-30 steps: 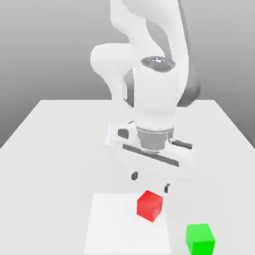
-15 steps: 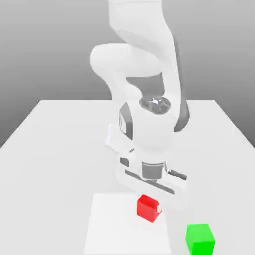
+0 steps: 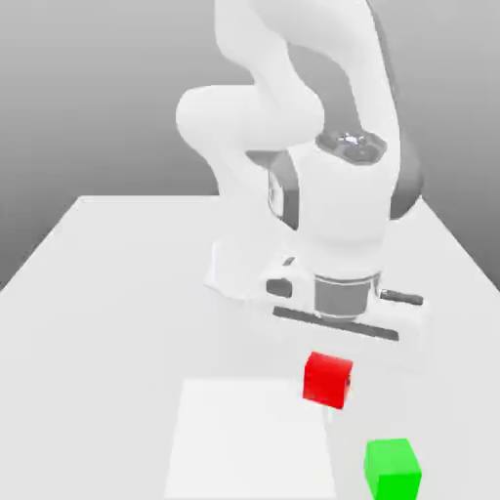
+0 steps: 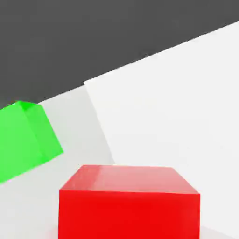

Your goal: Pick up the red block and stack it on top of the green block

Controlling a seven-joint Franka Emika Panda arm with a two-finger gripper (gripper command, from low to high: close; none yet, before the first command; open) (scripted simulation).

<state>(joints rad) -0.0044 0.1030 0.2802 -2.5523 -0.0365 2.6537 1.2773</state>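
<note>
Red block (image 3: 326, 379) now lifted and carried toward the exterior view's right, off its earlier spot on the pale square.
End effector (image 3: 329, 383) holds the cube clamped just under the wrist, clear of the bench (image 3: 107, 293) so nothing drags. Green block (image 3: 393, 469) sits on the bench, near but apart, lower and further to the exterior view's right; judged mid-transfer, cube kept high enough to pass over it.

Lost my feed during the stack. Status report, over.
Gripper shut on red block, block lifted off the table. Green block sits free at the exterior view's lower right. Nothing between them.
</note>
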